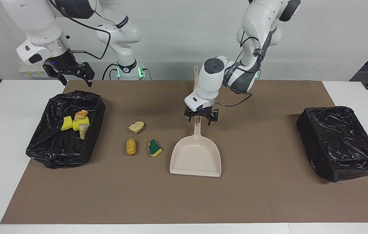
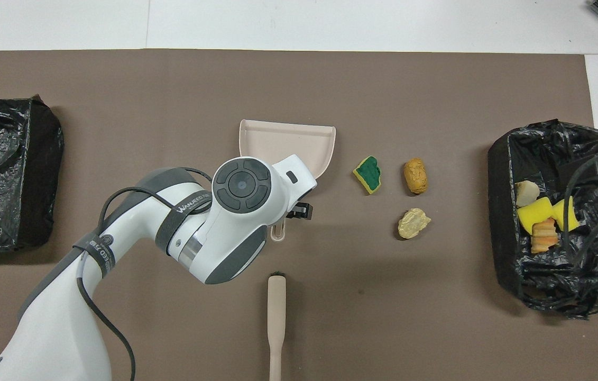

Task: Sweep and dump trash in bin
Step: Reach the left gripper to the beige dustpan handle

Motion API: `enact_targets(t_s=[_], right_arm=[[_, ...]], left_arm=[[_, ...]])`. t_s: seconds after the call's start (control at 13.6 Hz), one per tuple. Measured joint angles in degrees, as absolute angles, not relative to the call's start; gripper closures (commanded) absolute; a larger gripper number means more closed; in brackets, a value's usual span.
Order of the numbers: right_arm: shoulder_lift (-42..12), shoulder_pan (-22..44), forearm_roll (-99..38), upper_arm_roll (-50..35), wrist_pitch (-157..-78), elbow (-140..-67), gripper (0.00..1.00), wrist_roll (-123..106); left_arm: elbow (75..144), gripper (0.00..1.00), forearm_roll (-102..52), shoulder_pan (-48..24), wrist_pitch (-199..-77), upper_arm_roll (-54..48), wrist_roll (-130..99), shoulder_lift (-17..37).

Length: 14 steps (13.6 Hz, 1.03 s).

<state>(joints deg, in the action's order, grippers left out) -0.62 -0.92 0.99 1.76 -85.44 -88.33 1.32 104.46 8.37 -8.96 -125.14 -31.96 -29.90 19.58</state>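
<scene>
The beige dustpan (image 1: 196, 158) lies mid-mat, its handle pointing toward the robots. My left gripper (image 1: 200, 119) hovers open above the end of that handle. Three pieces of trash lie beside the pan toward the right arm's end: a green-and-yellow sponge (image 1: 154, 148), an orange-brown lump (image 1: 131, 146) and a pale tan lump (image 1: 136, 127). The open black-lined bin (image 1: 98, 109) holds yellow sponge chunks and pale lumps (image 1: 76, 123). My right gripper (image 1: 72, 77) waits open high over the bin's outer end.
The beige-handled brush (image 2: 276, 317) lies nearer the robots than the dustpan, in line with its handle; the left arm hides most of it in the facing view. A box wrapped in black plastic (image 1: 340, 143) sits at the left arm's end of the mat.
</scene>
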Motion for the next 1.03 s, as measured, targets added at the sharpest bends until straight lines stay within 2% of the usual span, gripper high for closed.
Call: enact_targets(t_s=[0.15, 0.44, 0.51, 0.59, 0.73, 1.03], right_arm=[[-0.05, -0.9, 0.99, 1.69, -86.88, -89.69, 0.0, 1.32], [0.58, -0.88, 0.99, 1.62, -86.94, -90.42, 0.0, 1.35], [0.66, -0.88, 0.99, 1.62, -86.94, -90.48, 0.0, 1.35], [0.72, -0.88, 0.99, 1.62, -86.94, -90.53, 0.0, 1.35], [0.79, -0.88, 0.99, 1.61, -86.94, -90.61, 0.0, 1.35], [1.02, -0.86, 0.86, 1.57, -86.93, -91.03, 0.0, 1.35]], left_arm=[[104.46, 0.14, 8.38, -8.96, -125.14, -31.96, -29.92, 19.99], [104.55, 0.42, 8.38, -9.0, -125.16, -31.98, -29.96, 20.61], [104.56, 0.44, 8.38, -9.02, -125.16, -31.99, -29.97, 20.84], [104.58, 0.54, 8.38, -9.04, -125.15, -31.99, -29.97, 21.16], [104.59, 1.0, 8.39, -9.05, -125.23, -31.96, -29.97, 21.74], [104.21, 1.0, 8.81, -8.42, -125.26, -31.75, -28.13, 21.7]])
